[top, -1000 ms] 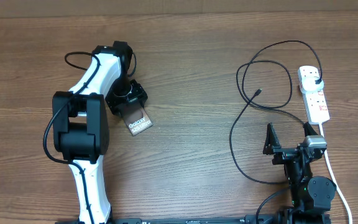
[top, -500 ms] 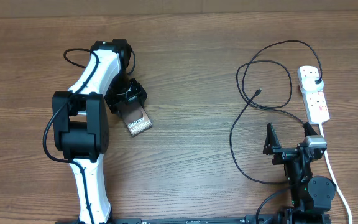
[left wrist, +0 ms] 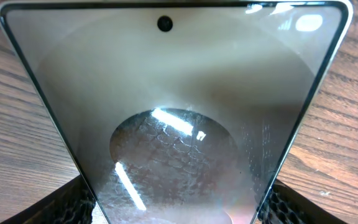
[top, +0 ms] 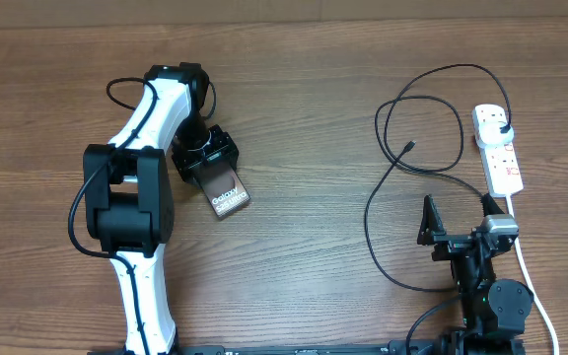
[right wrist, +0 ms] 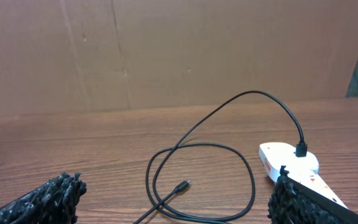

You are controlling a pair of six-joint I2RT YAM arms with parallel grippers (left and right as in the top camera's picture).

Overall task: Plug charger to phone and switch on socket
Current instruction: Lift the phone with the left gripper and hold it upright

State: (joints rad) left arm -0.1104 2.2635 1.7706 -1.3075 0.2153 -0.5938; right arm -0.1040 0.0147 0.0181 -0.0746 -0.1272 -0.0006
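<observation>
My left gripper (top: 215,173) is shut on the phone (top: 229,197), a dark slab with white "Galaxy" lettering, left of the table's middle. In the left wrist view the phone's glossy face (left wrist: 179,93) fills the frame, with a black finger (left wrist: 73,202) at each lower edge. The charger's thin black cable (top: 368,212) loops on the right; its connector tip (top: 408,147) lies free on the wood and its black plug (top: 502,130) sits in the white socket (top: 501,163). My right gripper (top: 458,219) stands open near the front, the connector tip (right wrist: 182,186) and socket (right wrist: 291,163) ahead of it.
The socket's white cord (top: 531,281) runs along the right side toward the front edge, past my right arm's base (top: 496,301). My left arm (top: 131,197) reaches across the left part of the wooden table. A brown cardboard wall (right wrist: 166,50) stands behind the table.
My left gripper has shifted the phone slightly to the right and toward the front. The right arm, cable and socket have not moved.
</observation>
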